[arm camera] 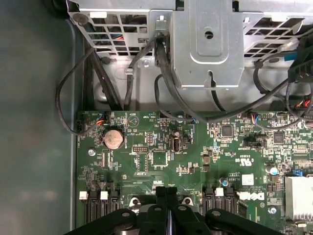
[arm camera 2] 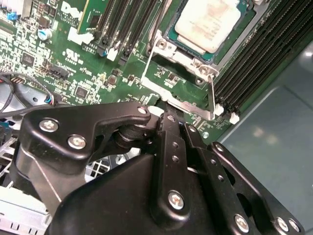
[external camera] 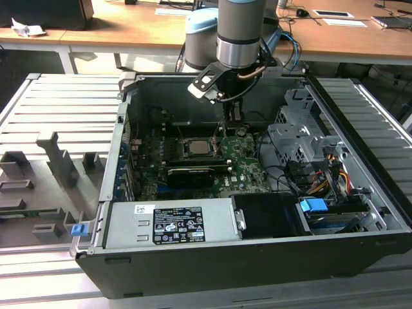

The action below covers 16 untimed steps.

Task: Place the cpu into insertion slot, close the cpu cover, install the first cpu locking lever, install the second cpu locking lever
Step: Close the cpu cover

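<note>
The cpu (external camera: 197, 147) lies silvery in its socket at the middle of the green motherboard; the second wrist view shows the cpu (arm camera 2: 208, 22) seated flat there. The cpu cover (arm camera 2: 186, 104), a thin metal frame with a square window, stands swung up from the socket on the side facing the gripper. My gripper (external camera: 230, 121) hangs just to the exterior view's right of the socket. Its black fingers are pressed together in both wrist views, gripper (arm camera: 167, 192) and gripper (arm camera 2: 165, 117), with the tips right at the cover's free edge. Nothing shows between the fingers.
Black memory slots (arm camera 2: 259, 54) flank the socket. A grey drive cage (external camera: 296, 138) with cables (arm camera: 161, 63) stands at the exterior view's right. The power supply (external camera: 170, 222) fills the near side of the case. A grey fixture plate (external camera: 45, 174) lies outside at the left.
</note>
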Each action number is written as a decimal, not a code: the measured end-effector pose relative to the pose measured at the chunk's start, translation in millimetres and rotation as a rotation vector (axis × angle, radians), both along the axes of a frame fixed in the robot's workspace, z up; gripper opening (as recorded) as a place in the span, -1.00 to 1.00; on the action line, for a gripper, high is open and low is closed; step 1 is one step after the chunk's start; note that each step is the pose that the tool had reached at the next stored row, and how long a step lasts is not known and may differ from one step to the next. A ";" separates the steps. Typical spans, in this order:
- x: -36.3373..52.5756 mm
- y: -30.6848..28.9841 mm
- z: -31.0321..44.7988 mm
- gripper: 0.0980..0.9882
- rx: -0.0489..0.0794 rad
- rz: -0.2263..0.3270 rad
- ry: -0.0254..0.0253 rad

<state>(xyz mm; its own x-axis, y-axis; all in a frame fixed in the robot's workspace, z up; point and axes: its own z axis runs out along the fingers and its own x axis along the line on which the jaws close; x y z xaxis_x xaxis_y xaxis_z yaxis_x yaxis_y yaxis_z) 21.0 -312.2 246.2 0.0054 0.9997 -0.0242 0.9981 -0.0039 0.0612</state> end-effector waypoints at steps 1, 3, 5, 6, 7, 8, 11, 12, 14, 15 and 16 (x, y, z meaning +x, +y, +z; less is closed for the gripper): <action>-1.6 0.0 0.0 -0.98 0.000 0.000 0.0000; -4.3 0.0 0.0 -0.98 0.000 0.000 0.0000; -7.7 0.0 -0.1 -0.98 0.000 0.000 0.0000; -9.5 0.0 -0.1 -0.98 0.000 0.000 0.0000; -11.3 0.0 -0.1 -0.98 0.000 0.000 0.0000; -12.1 0.0 -0.1 -0.98 0.000 0.000 0.0000; -14.9 0.0 -2.1 -0.98 0.000 0.000 0.0000; -16.4 0.0 -3.1 -0.98 0.000 0.000 0.0000; -19.4 0.0 -5.4 -0.98 0.000 0.000 0.0000; -20.8 0.0 -6.5 -0.98 0.000 0.000 0.0000; -22.7 0.0 -9.1 -0.98 0.000 0.000 0.0000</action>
